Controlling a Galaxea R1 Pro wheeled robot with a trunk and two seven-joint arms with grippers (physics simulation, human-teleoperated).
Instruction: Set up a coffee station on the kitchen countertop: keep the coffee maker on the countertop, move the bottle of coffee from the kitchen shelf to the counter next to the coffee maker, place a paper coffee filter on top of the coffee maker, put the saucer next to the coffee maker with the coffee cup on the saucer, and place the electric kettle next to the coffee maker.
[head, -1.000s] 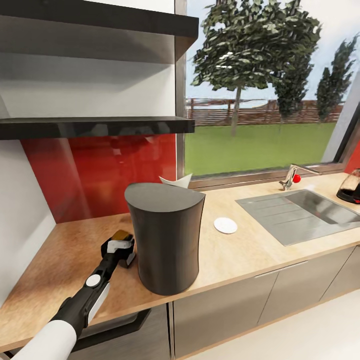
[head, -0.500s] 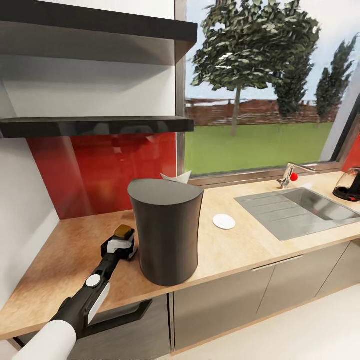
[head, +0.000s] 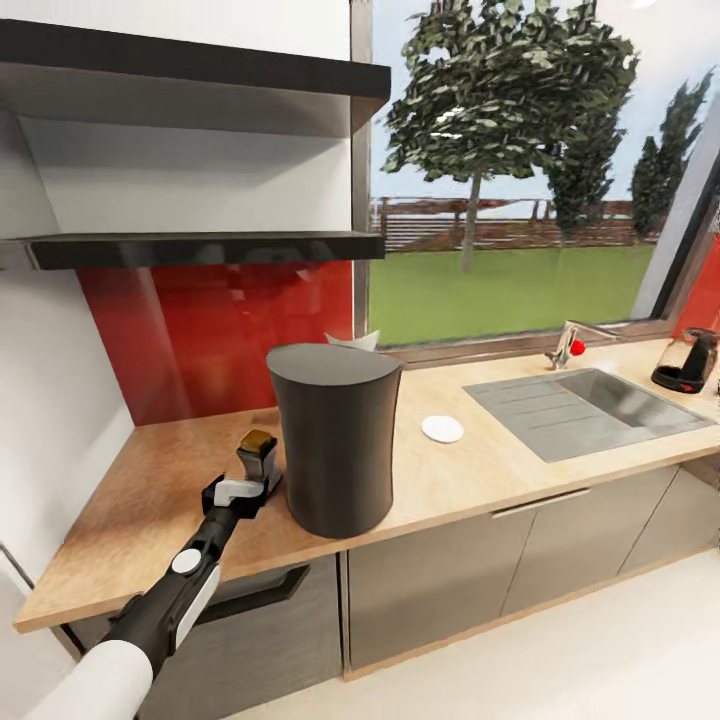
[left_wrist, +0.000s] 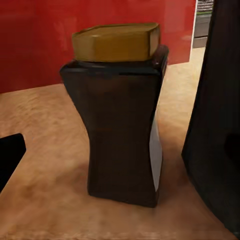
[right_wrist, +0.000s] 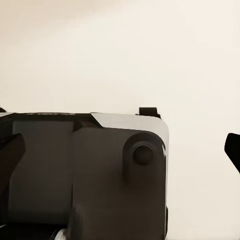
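Note:
The coffee maker (head: 335, 440) stands as a tall dark grey column on the light-wood countertop (head: 470, 480). A white paper coffee filter (head: 356, 341) peeks over the coffee maker's far top edge. The bottle of coffee (head: 258, 455), dark with a brown-orange cap, stands upright just left of the coffee maker and fills the left wrist view (left_wrist: 122, 125). My left gripper (head: 243, 490) is open, just short of the bottle and not touching it. The saucer (head: 442, 429) lies right of the coffee maker. The electric kettle (head: 685, 362) sits at the far right. My right gripper (right_wrist: 122, 152) is open over pale floor.
A steel sink (head: 590, 405) with a faucet (head: 565, 347) is set into the counter's right half. Two dark shelves (head: 200, 248) hang above a red backsplash at the left. Dark grey cabinet fronts (head: 430, 590) run below, with a wide window behind.
My left gripper has let go of the bottle and drawn back, so the bottle now stands free beyond the fingers. The whole view has shifted and widened, so the camera has moved.

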